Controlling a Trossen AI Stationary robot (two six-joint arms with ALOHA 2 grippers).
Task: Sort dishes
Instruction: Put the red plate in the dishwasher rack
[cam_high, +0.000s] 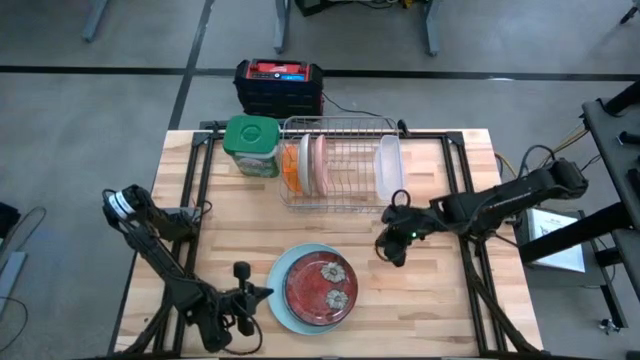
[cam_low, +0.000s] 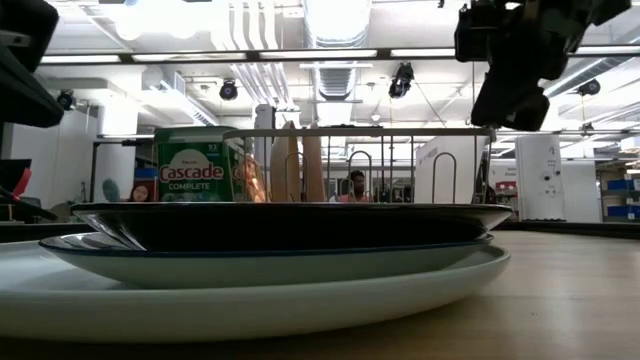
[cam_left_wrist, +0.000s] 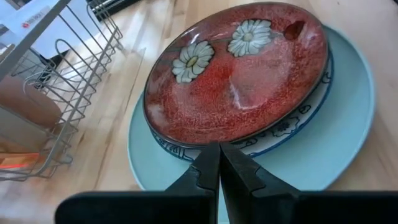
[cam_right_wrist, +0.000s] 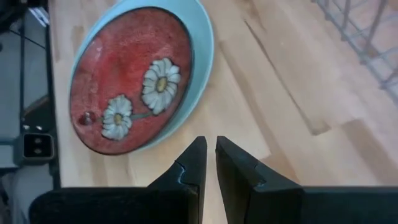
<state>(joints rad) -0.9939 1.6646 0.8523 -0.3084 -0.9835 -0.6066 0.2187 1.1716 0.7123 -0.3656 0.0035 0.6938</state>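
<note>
A dark red plate with two daisies lies on top of a white plate with a blue pattern. Both rest on a larger light blue plate near the table's front edge. An orange plate and a pink plate stand on edge in the wire rack. My left gripper is shut, with its tips at the stack's left rim. My right gripper is shut on nothing and hangs above bare wood to the right of the stack. My left gripper comes at the stack slanting down from the table's left. Its shut fingertips stand at the rim of the light blue plate. I cannot tell whether they touch the stack.
A green-lidded Cascade jar stands left of the rack. A clear tub stands upright at the rack's right end. A black and red box sits beyond the far edge. Bare wood lies between the rack and the stack.
</note>
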